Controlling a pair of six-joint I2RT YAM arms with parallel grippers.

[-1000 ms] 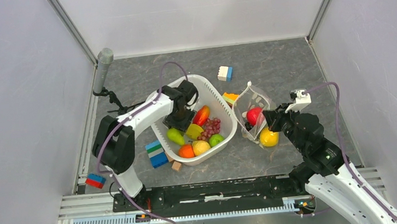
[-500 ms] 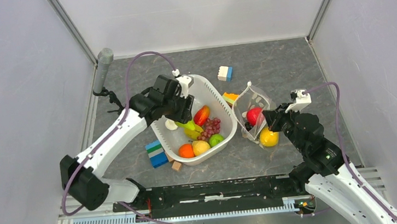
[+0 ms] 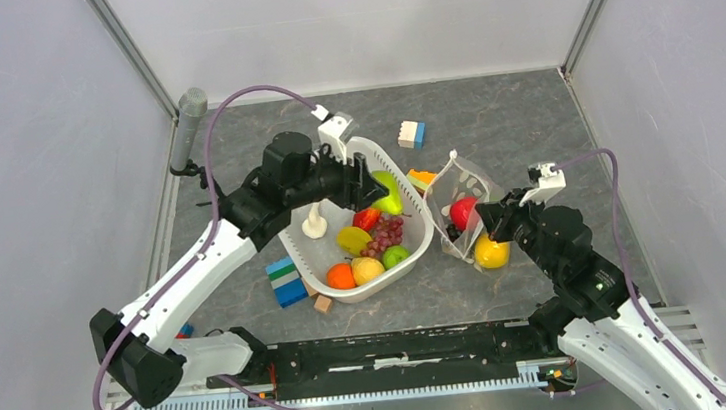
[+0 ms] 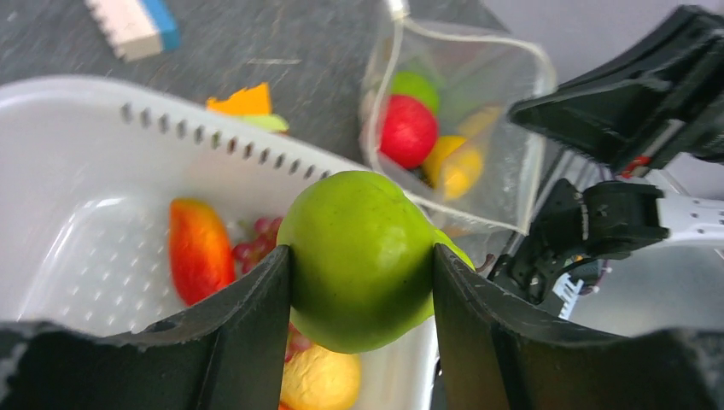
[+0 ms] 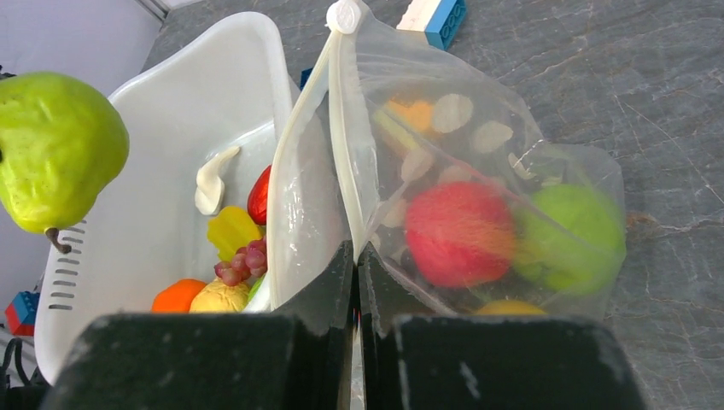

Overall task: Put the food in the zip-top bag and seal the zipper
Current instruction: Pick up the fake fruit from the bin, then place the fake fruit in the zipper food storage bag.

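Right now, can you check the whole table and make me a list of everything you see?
Surface: grey marbled table, no spills seen.
Job's things: zip-top bag open, zipper unsealed, with a red apple, green fruit and yellow fruit inside. A green pear is held over the white tub. An orange, grapes and more fruit lie in the tub.
Clutter: white-blue block, blue-green block, wooden cube, orange block beside the bag.
Grippers: left gripper shut on the pear; right gripper pinching the bag's edge.
Cables: a purple cable loops along each arm.
Surroundings: plain pale walls; grey microphone at the left wall.
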